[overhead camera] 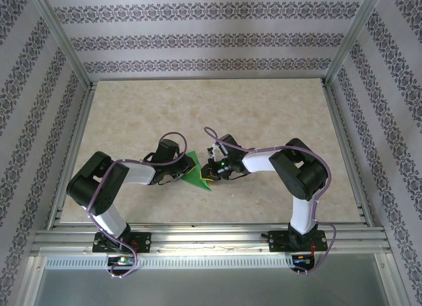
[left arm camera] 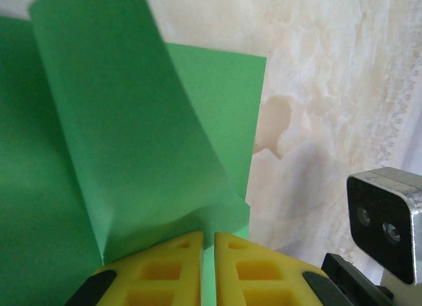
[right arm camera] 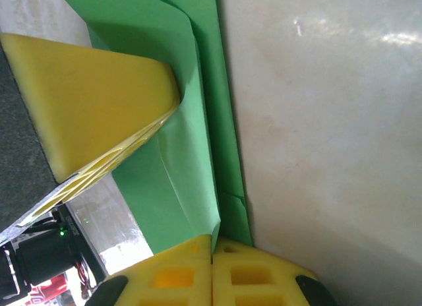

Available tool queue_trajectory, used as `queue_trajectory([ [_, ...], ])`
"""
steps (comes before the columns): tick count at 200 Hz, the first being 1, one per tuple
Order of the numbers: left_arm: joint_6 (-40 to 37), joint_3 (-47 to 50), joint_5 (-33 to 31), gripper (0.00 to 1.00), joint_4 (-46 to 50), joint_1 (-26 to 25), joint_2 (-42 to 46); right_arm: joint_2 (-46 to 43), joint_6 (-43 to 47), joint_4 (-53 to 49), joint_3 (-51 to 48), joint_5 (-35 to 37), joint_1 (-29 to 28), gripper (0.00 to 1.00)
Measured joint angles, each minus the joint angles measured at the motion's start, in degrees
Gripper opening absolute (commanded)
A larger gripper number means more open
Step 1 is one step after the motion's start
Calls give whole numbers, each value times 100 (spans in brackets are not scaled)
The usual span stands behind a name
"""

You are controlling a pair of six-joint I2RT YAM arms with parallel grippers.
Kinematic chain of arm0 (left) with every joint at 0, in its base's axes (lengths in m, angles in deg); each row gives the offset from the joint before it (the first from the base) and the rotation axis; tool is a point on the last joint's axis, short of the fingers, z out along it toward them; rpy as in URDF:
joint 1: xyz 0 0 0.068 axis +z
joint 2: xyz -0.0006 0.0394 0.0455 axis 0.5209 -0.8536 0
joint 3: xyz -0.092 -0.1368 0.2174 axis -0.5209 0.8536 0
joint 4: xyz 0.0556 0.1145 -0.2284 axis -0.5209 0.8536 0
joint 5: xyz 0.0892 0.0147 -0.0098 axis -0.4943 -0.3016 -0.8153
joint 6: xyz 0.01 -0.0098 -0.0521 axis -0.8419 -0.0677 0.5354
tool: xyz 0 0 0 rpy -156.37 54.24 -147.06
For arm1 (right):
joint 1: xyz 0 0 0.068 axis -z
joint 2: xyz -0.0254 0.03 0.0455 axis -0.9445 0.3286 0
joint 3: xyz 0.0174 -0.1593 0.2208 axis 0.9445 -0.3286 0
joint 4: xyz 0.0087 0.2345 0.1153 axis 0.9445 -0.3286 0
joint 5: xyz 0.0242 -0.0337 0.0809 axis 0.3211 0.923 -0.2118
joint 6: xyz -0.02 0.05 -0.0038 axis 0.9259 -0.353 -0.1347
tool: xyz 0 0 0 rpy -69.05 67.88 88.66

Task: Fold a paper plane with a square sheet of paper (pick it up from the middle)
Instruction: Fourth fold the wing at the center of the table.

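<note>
Green square sheet of paper (overhead camera: pixel 196 171), thin, smooth, softly curled, stood tilted at the middle of the marbled beige table (overhead camera: pixel 277 115), left gripper's (left arm camera: pixel 208 239) blocky yellow fingers (left arm camera: pixel 165 270) rested against it slightly apart, right gripper's (right arm camera: pixel 212 241) pinched one edge.

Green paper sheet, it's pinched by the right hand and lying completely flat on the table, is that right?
Not flat. Only the right hand pinches the green paper sheet, but the left wrist view shows a big flap bent up and curling over the rest of it.
</note>
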Motion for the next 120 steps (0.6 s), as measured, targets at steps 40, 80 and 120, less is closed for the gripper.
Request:
queue_trajectory([
  [40, -35, 0, 7, 13, 0, 0, 0, -26, 11, -2, 17, -125, 22, 19],
  [80, -70, 4, 24, 13, 0, 0, 0, -129, 22, -107, -98, -229, 31, 19],
  [120, -70, 42, 44, 13, -48, 0, 0, -289, 68, -168, -328, -258, 33, 13],
])
